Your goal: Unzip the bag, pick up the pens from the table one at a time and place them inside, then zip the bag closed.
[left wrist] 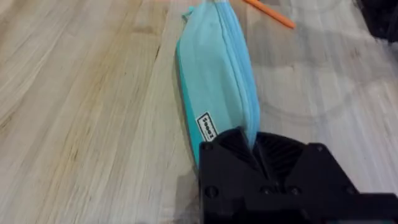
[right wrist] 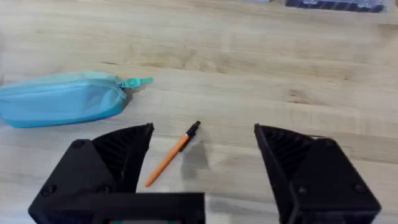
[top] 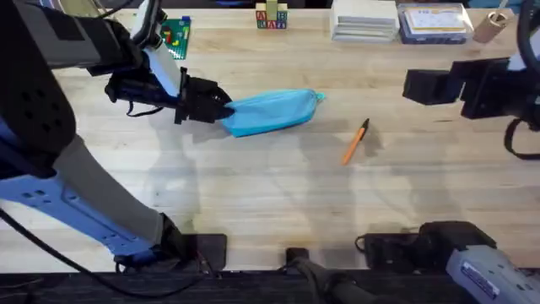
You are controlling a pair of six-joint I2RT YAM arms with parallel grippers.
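A wide, light wood-grain table holds a light blue fabric bag, lying lengthwise near the middle-left. The bag looks soft and light, likely to sag and slide if pulled, so one end wants pinning while the zipper is drawn. Its zipper runs along the top and appears fully closed, with the teal pull tab at the end nearest the pen; that tab seems the best place to grip. Nothing can be seen inside the bag. The left gripper is clamped on the bag's opposite end, the fabric pinched between its black fingers. A slim orange pen with a black tip lies on the table, apart from the bag; stiff, light, liable to roll. The right gripper hovers off to the right of the pen, fingers spread wide, holding nothing.
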